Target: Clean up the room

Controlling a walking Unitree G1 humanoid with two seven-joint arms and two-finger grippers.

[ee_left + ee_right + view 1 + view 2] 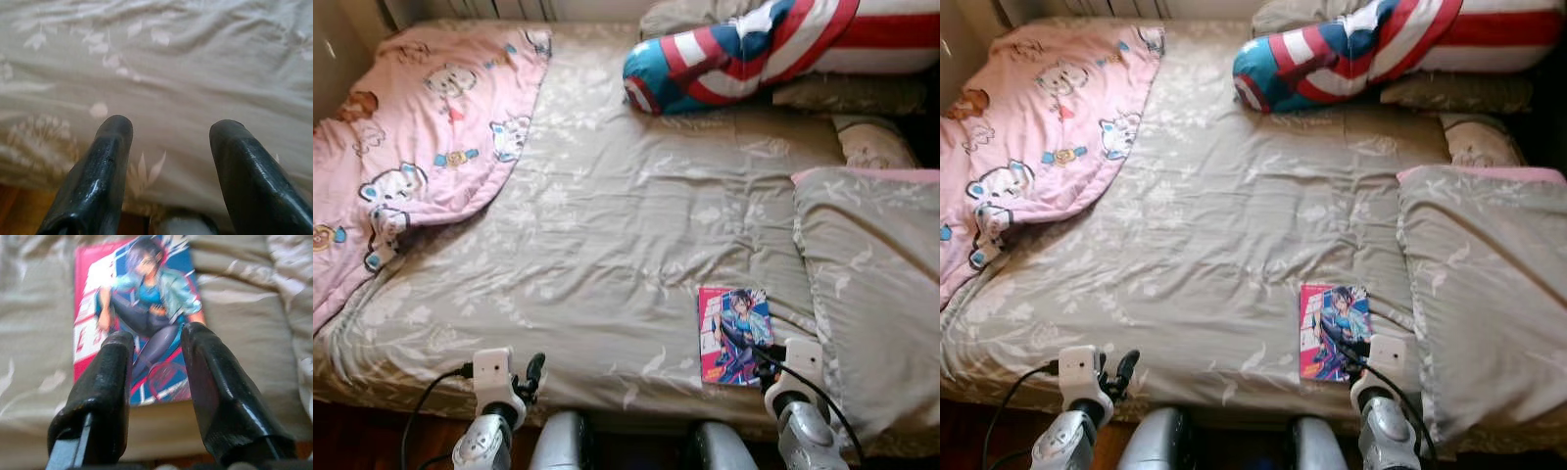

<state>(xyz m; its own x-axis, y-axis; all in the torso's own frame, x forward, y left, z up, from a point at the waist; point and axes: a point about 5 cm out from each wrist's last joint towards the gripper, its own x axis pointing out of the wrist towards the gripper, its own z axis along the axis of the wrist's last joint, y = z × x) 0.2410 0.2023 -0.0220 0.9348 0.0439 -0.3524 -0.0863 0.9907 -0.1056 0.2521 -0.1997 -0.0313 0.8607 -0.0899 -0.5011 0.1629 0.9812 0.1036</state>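
A comic book (pixel 735 336) lies flat on the grey bedspread (pixel 607 225) near the bed's front edge, right gripper (pixel 766 364) at its lower corner.

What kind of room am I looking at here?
Most likely a bedroom: a bed under a beige leaf-print cover, a pink cartoon blanket across one corner, and pillows along the side. A comic book lies near the right gripper.
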